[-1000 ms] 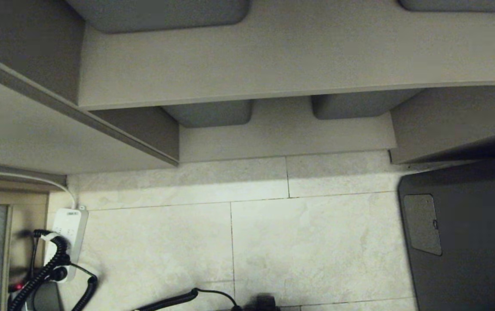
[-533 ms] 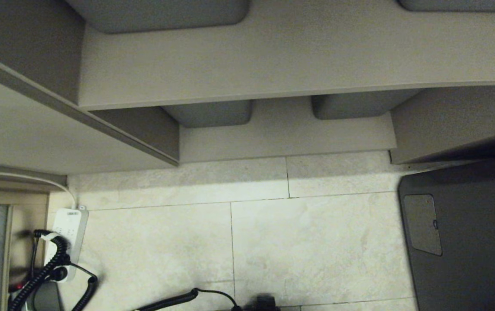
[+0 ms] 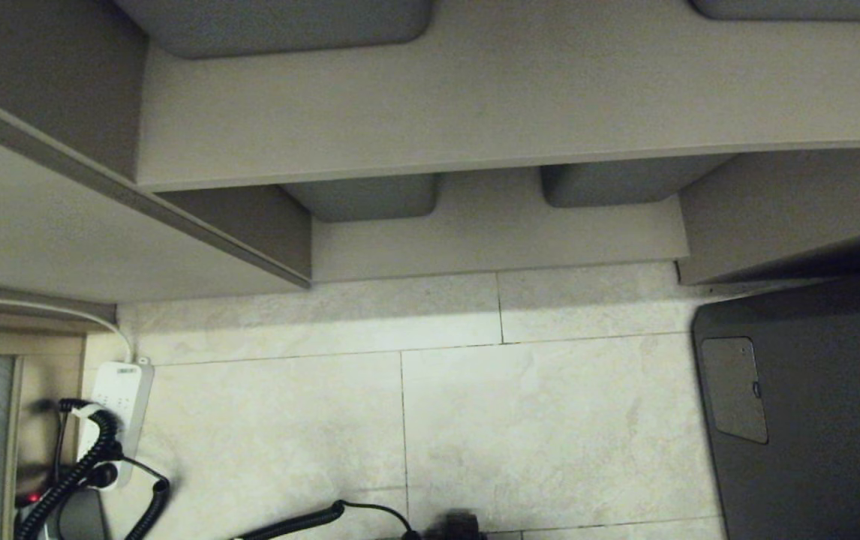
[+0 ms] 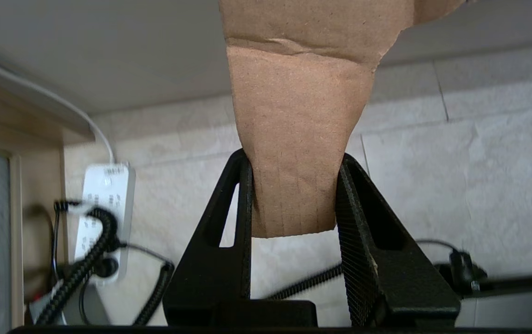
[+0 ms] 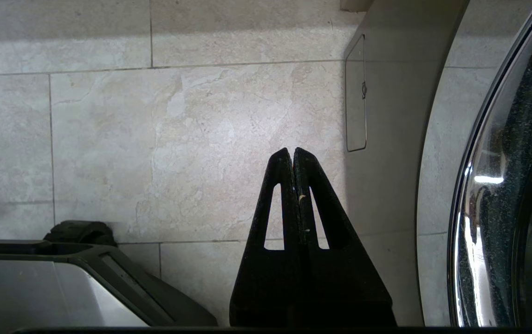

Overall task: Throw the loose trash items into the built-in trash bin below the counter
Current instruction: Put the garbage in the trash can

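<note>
The left gripper (image 4: 294,195) clamps a torn strip of creased brown cardboard (image 4: 301,116) above the pale stone-look tiled floor (image 3: 550,420); light and stiff, it likely holds best pinched flat across its faces. The right gripper (image 5: 293,160) hangs closed, empty.

A creased strip of brown cardboard (image 4: 301,139) stands upright, pinched between the jaws of my left gripper (image 4: 294,204), above the pale tiled floor (image 4: 456,162)
</note>
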Controlling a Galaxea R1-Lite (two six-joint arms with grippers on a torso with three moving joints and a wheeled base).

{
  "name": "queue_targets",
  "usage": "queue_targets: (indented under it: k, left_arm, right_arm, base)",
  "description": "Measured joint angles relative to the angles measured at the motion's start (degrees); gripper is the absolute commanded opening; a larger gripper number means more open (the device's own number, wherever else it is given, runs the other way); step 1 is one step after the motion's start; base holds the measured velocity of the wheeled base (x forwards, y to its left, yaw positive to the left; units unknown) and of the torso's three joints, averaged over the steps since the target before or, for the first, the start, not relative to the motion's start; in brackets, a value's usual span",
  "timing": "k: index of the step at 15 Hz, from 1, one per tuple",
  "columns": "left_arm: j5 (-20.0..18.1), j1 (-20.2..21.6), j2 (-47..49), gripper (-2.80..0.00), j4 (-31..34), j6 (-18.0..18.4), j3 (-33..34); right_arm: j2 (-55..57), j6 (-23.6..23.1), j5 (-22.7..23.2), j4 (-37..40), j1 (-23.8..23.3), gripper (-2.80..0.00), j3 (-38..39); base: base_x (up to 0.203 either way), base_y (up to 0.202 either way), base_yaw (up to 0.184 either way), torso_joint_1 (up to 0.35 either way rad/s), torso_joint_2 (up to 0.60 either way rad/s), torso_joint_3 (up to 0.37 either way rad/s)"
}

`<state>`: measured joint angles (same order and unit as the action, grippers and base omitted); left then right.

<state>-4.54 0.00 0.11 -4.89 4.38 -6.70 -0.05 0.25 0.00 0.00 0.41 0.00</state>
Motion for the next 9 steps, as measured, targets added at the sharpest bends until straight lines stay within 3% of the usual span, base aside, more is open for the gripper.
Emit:
queue_targets:
  k: [9]
  left_arm:
    - [1.8, 0.0, -0.1, -2.80, -4.6, 1.0, 2.5]
  right_arm:
    - [0.0, 0.0, 0.0, 0.0, 0.0, -2.80, 0.0]
  base:
    - [0.000, 0.000, 0.000, 0.000, 0.00, 0.000]
